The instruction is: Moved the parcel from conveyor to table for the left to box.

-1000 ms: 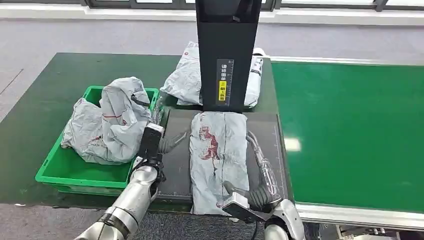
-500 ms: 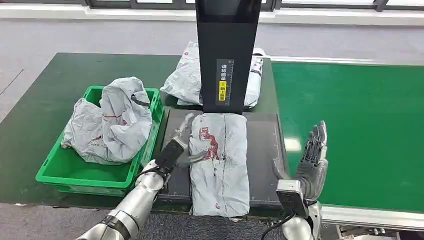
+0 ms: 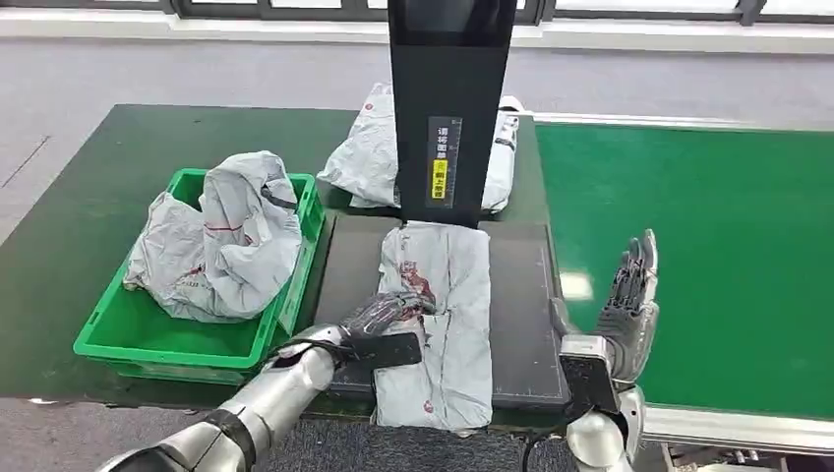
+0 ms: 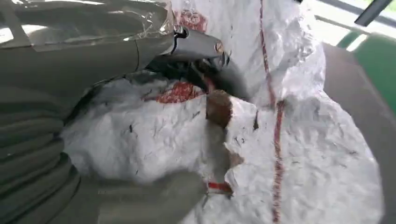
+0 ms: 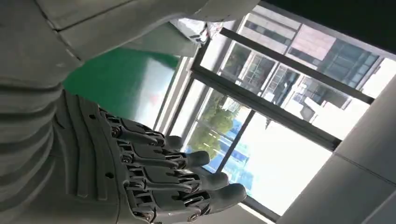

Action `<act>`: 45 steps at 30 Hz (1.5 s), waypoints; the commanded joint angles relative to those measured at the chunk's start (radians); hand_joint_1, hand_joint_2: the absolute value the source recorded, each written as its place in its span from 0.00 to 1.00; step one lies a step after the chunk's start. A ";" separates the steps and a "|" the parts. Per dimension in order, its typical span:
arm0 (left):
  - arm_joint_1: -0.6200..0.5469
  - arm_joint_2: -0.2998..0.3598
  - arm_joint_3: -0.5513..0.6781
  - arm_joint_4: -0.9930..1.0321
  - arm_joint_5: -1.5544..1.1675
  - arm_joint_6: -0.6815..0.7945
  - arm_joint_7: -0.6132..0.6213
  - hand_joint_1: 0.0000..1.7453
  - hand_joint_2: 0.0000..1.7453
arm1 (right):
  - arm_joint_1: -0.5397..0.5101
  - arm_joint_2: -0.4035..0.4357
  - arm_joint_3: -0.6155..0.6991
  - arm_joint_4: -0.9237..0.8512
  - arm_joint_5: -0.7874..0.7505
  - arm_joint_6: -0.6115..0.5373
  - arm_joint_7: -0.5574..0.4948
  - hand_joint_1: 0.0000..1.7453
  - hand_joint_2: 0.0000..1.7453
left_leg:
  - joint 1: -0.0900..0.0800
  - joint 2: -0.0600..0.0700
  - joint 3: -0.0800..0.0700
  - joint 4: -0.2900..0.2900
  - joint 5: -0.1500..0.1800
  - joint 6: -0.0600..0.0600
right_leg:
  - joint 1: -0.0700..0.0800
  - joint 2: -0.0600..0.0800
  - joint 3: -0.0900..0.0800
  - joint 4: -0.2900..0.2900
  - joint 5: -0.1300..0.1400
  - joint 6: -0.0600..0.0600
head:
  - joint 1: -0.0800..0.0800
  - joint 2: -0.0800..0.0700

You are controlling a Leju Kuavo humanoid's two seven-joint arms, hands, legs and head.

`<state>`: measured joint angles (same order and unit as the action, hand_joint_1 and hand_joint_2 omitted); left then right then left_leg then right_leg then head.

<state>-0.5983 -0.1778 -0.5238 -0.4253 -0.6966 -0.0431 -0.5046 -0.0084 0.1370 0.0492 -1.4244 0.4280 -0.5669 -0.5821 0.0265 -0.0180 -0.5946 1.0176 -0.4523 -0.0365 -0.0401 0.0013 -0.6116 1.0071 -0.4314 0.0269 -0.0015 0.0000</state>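
One soft, crinkled grey plastic parcel [image 3: 438,315] lies on the black pad [image 3: 516,295] — left hand [image 3: 386,313] presses it, grasp uncertain; right hand [image 3: 629,300] spread, holding nothing. Gather a fold — it slips.

Light: even daylight is filling the head view, shadows staying soft.
Glare: windows [image 5: 280,121] are blowing out white.
Blur: the parcel [image 4: 289,154] is smearing close up.

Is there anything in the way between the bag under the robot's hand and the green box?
Nothing stands between them. The left hand rests on the parcel on the black pad, and the green box sits right beside the pad. The box is already piled with grey bags, so there's little room.
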 commanded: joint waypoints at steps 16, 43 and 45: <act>-0.096 0.024 -0.017 0.017 -0.084 0.362 0.134 1.00 1.00 | -0.008 0.056 -0.093 -0.011 0.013 0.021 0.008 0.00 1.00 | 0.001 0.003 0.004 0.000 0.000 0.002 | 0.002 0.002 0.001 0.000 0.001 -0.005 | 0.000 0.000; 0.011 0.046 0.414 -0.743 -0.696 0.741 0.281 1.00 1.00 | 0.014 0.041 -0.054 -0.020 -0.032 0.001 -0.005 0.00 1.00 | 0.000 0.006 0.005 -0.003 0.000 0.003 | 0.002 0.004 0.001 -0.003 0.001 -0.006 | 0.000 0.000; 0.018 0.060 0.475 -0.815 -0.714 0.741 0.270 1.00 1.00 | 0.028 0.039 -0.048 -0.026 -0.039 -0.002 -0.005 0.00 1.00 | 0.000 0.007 0.002 0.000 -0.001 0.002 | 0.001 0.006 -0.002 0.000 0.001 -0.005 | 0.000 0.000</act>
<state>-0.6355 -0.1156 -0.3311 -0.9301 -1.2727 0.6970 -0.1923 0.0123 0.1736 0.0107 -1.4576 0.4150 -0.5589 -0.5901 0.0266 -0.0169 -0.5937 1.0177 -0.4523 -0.0368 -0.0399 0.0039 -0.6127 1.0072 -0.4309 0.0258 -0.0015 0.0000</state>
